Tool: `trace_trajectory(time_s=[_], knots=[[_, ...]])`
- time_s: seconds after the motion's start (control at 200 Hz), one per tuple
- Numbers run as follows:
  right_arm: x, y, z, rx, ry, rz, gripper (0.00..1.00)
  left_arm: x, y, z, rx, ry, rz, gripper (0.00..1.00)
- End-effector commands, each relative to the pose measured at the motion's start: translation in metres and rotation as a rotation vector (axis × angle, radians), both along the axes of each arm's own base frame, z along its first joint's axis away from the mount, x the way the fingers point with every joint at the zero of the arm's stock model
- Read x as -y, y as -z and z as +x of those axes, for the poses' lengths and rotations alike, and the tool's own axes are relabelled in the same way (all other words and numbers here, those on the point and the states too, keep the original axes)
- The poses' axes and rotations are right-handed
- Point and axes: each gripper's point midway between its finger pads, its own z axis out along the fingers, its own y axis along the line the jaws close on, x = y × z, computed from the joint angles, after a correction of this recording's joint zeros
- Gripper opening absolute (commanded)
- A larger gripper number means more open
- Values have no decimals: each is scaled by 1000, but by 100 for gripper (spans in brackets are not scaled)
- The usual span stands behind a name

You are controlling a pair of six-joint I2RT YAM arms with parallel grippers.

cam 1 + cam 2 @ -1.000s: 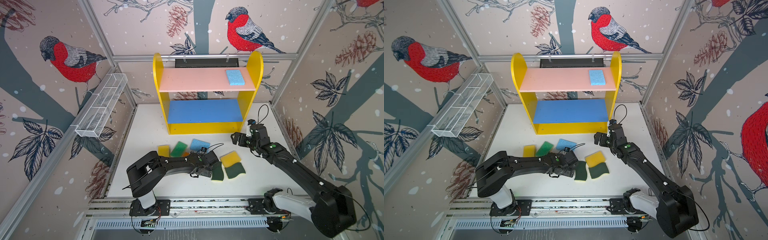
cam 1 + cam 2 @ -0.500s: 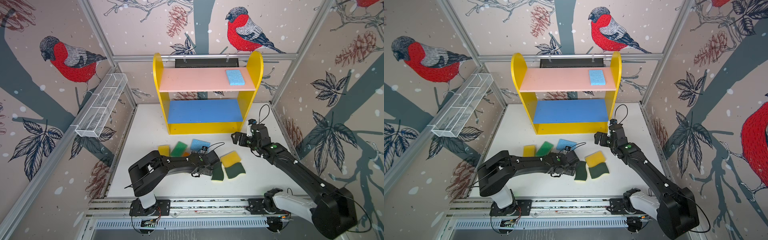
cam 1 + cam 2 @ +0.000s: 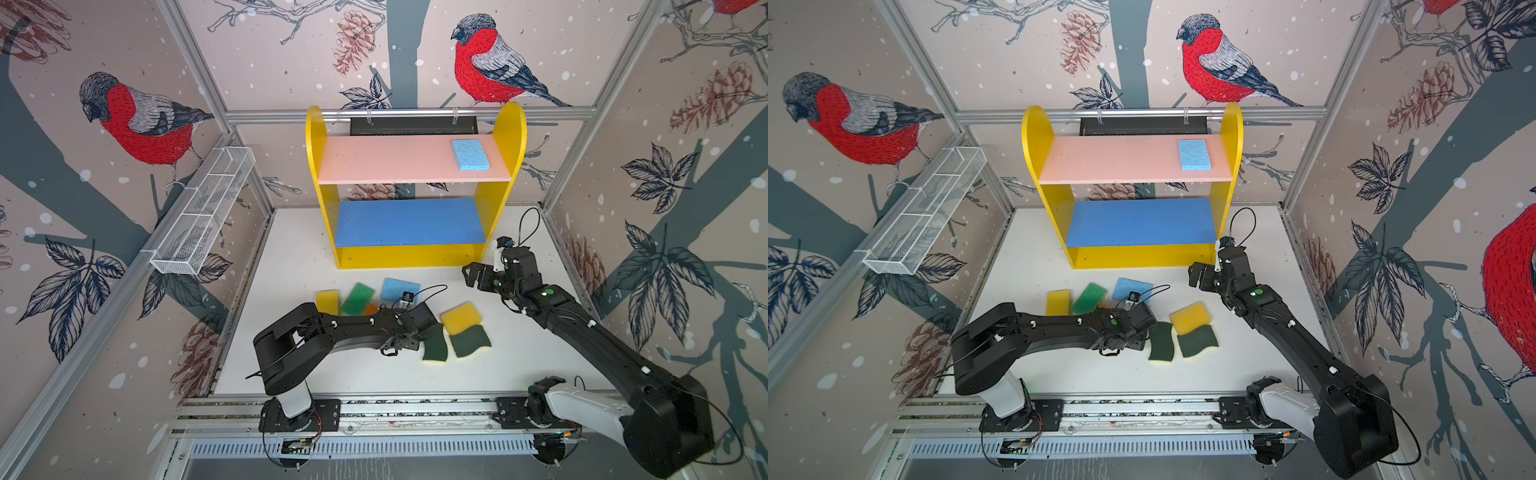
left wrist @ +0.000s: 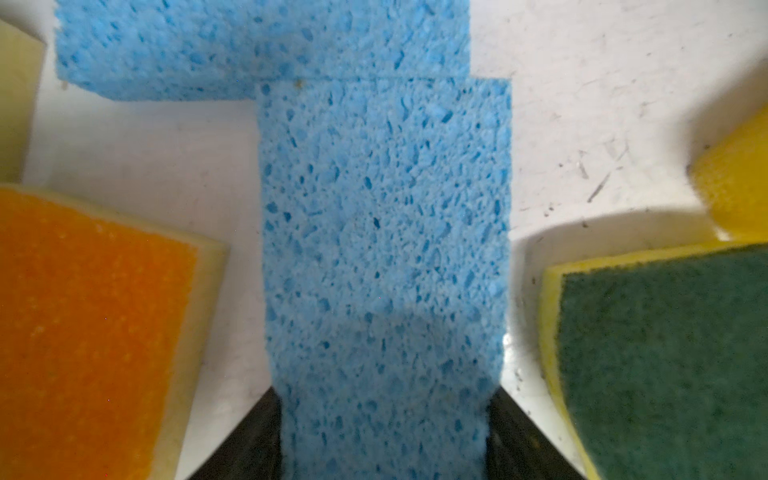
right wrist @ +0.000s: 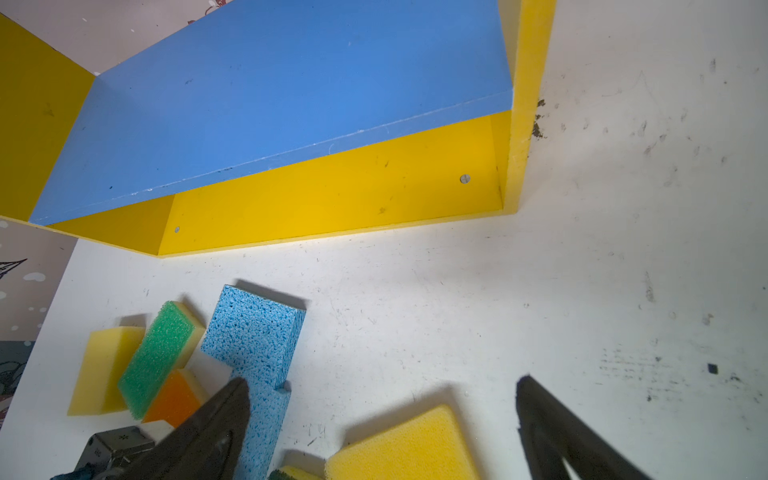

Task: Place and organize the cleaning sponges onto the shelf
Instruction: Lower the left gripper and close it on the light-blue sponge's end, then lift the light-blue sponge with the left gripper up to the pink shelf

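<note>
The shelf (image 3: 399, 160) stands at the back with one light-blue sponge (image 3: 470, 154) on its pink top board. In the left wrist view my left gripper (image 4: 383, 390) is closing on a flat light-blue sponge (image 4: 382, 228) lying on the table, and its sides are pinched in. In both top views the wrist hides this sponge. Round it lie another light-blue sponge (image 3: 399, 289), an orange-topped one (image 4: 91, 324), a green-topped one (image 3: 357, 298), two yellow blocks (image 3: 327, 301) (image 3: 460, 318) and two dark-green scourers (image 3: 435, 344) (image 3: 470, 340). My right gripper (image 3: 476, 276) hangs open by the shelf's front right corner.
A long white wire-mesh basket (image 3: 203, 216) hangs on the left wall. The shelf's blue middle board (image 5: 291, 83) holds nothing. Bare white table (image 5: 602, 291) spreads to the right of the sponges, and an aluminium rail (image 3: 395, 405) runs along the front edge.
My left gripper's jaws have closed in on the light-blue sponge on the table. The right arm and the other sponges have not moved.
</note>
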Motion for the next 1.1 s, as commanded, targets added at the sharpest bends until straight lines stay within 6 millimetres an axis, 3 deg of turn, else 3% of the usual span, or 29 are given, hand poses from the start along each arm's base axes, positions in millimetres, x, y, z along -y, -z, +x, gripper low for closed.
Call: trace_trajectory(time_s=[0.0,0.185,0.47,0.71,1.096], knots=[[-2,-6,2,24,-12,-2,100,-50,24,-40,-181,30,190,67],[-3,-8,3,28,-18,1,100,-51,1,-32,-126,26,159,61],[-4,-11,3,32,-28,2,100,-61,-33,-21,-59,0,141,61],[-9,-12,4,32,-51,16,100,-54,-89,-2,50,-14,60,62],[-7,-29,8,73,-56,-20,100,-68,-181,28,244,-57,47,62]])
